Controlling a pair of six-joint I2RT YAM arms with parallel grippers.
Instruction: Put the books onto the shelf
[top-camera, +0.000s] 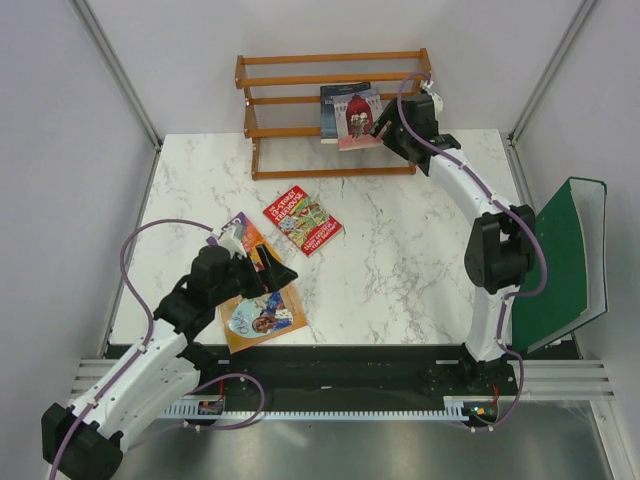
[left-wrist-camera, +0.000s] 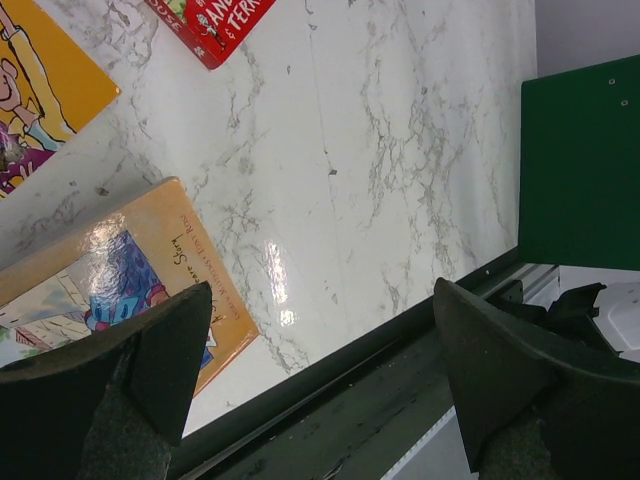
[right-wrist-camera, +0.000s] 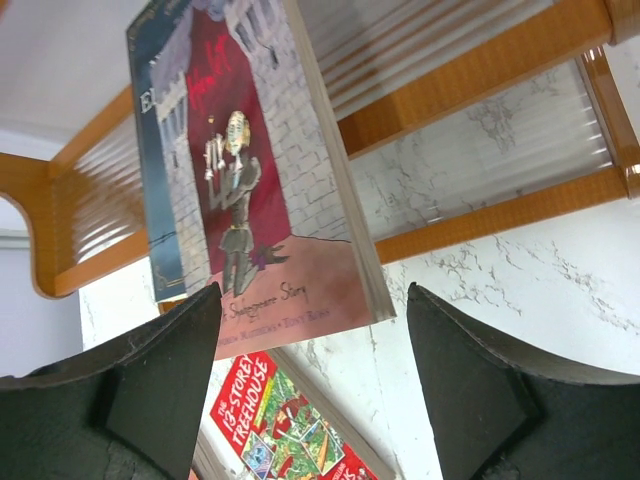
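Observation:
The wooden shelf (top-camera: 335, 78) stands at the back of the table. A pink book (right-wrist-camera: 250, 150) with a red figure leans on its lower tier, and a dark blue book (right-wrist-camera: 162, 230) stands behind it. My right gripper (right-wrist-camera: 313, 290) hovers open at the pink book's right edge, its jaws either side of that edge and apart from it. On the table lie a red book (top-camera: 303, 222), a purple and orange book (top-camera: 248, 236) and an orange book (top-camera: 262, 318). My left gripper (left-wrist-camera: 322, 290) hangs open and empty over the table, near the orange book (left-wrist-camera: 150, 250).
A large green binder (top-camera: 560, 260) leans at the table's right edge, also seen in the left wrist view as the green binder (left-wrist-camera: 580, 170). The black front rail (top-camera: 340, 355) runs along the near edge. Side walls close in the table.

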